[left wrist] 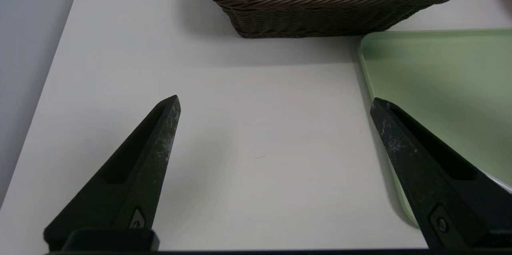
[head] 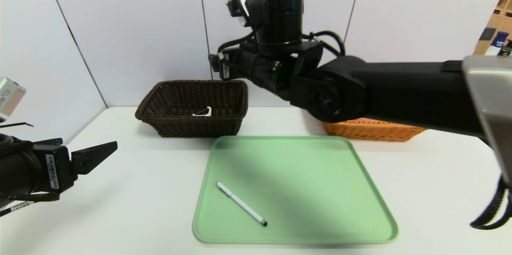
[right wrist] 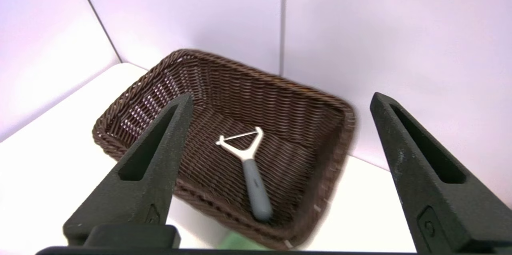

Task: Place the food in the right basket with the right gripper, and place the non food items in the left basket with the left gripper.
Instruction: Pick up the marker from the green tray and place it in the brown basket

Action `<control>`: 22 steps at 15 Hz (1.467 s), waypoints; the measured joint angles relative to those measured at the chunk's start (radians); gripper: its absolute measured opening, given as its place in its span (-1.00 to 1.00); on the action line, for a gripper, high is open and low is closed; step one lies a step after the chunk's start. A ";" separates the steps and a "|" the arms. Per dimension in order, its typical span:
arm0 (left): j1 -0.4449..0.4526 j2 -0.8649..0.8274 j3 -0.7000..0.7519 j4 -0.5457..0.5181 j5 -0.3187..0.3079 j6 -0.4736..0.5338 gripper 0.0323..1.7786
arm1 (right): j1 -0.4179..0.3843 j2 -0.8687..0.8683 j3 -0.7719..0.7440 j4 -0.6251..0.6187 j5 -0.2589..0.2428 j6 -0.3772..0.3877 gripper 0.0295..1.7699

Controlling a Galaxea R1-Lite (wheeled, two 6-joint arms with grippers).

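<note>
A green rectangular tray [head: 312, 183] lies on a white tabletop [head: 132, 207] before pale wall panels [head: 152, 19].

Dark brown woven basket [head: 200, 129], white-and-grey peeler [right wrist: 252, 171], green tray [head: 296, 191], white pen [head: 241, 203]

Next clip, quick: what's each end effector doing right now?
Left end effector: open, holding nothing, over the table left of the green tray.
Right end effector: open, holding nothing, raised near the dark basket.

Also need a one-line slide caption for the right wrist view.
Right gripper, jaws open, above the dark brown basket with the peeler inside.
</note>
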 joint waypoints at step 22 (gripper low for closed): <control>-0.438 0.456 -0.490 0.304 0.126 -0.248 0.90 | -0.446 -0.643 0.436 1.076 -0.060 0.173 0.91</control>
